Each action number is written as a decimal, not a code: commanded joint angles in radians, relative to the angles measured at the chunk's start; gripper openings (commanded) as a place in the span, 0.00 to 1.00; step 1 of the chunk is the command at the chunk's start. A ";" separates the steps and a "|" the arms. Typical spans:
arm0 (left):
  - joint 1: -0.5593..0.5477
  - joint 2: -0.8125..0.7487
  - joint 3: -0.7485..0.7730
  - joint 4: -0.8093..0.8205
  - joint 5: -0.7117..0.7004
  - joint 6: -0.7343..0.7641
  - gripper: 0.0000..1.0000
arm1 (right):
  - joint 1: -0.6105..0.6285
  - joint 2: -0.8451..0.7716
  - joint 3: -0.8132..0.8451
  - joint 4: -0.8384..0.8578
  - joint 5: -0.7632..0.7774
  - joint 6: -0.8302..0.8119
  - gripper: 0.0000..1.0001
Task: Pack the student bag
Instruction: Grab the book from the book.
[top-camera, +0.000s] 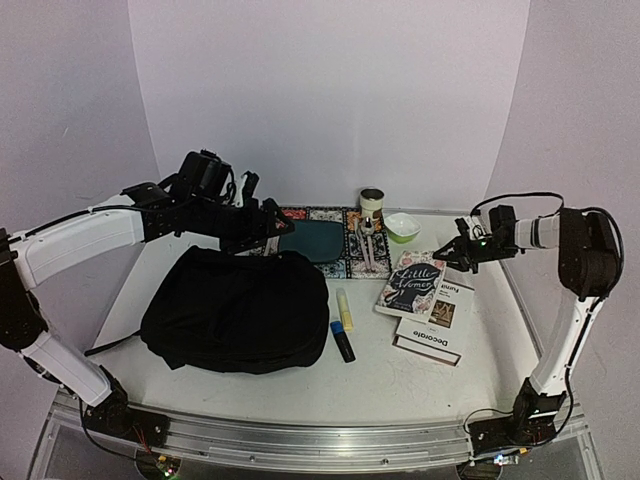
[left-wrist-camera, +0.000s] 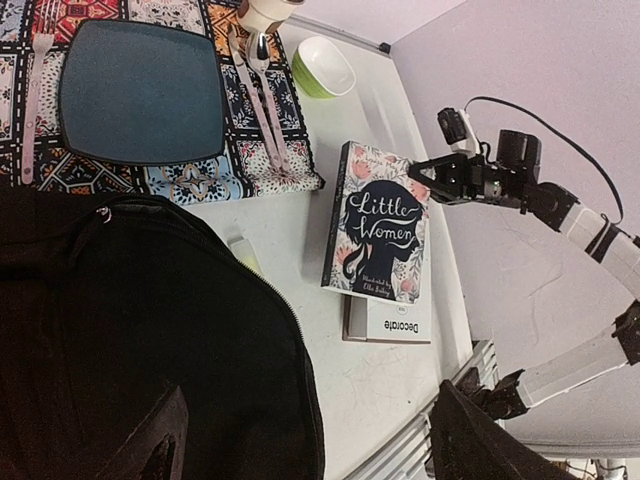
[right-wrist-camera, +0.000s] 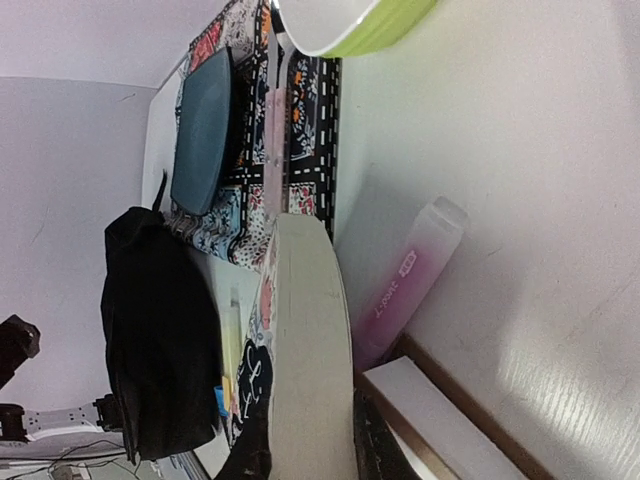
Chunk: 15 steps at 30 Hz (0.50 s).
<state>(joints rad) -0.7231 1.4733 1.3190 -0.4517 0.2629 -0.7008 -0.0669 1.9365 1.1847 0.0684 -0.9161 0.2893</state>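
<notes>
- Bag (top-camera: 235, 310): flat on the desk (top-camera: 300, 395), near-left area, in front of the left arm.
- Left tool (top-camera: 280, 226): hovers over the bag's far right edge. Fingers spread wide, nothing between them.
- Right tool (top-camera: 462, 255): well right of the bag, at the far right corner of the book (top-camera: 410, 283). In the wrist view one finger sits against each face, pinching the book.
- Book: right of the bag and apart from it, held tilted above a second book (top-camera: 435, 330).
- Yellow highlighter (top-camera: 343, 310) and blue marker (top-camera: 341, 342): just beside the bag's right edge, roughly end to end, the marker nearer the arms.
- Placemat (left-wrist-camera: 200, 185): just beyond the bag, and the bag's far edge meets it. It carries a dark plate (top-camera: 315, 240) and cutlery (top-camera: 370, 245).
- Green bowl (top-camera: 402, 227) and can (top-camera: 372, 200): beyond and right of the bag, by the mat's far right corner.
- Pink pen (right-wrist-camera: 405, 285): on the desk beside the second book, on the side toward the green bowl.
</notes>
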 joint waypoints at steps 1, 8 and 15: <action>0.002 -0.040 0.003 0.034 -0.025 -0.036 0.85 | -0.005 -0.151 -0.052 0.078 -0.040 0.092 0.05; 0.001 -0.026 0.020 0.048 -0.033 -0.104 0.85 | 0.000 -0.350 -0.213 0.313 0.022 0.355 0.00; -0.004 -0.036 -0.007 0.140 -0.037 -0.174 0.86 | 0.026 -0.519 -0.365 0.527 0.104 0.618 0.00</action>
<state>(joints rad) -0.7233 1.4700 1.3187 -0.4118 0.2398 -0.8187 -0.0617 1.5199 0.8694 0.3851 -0.8179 0.6804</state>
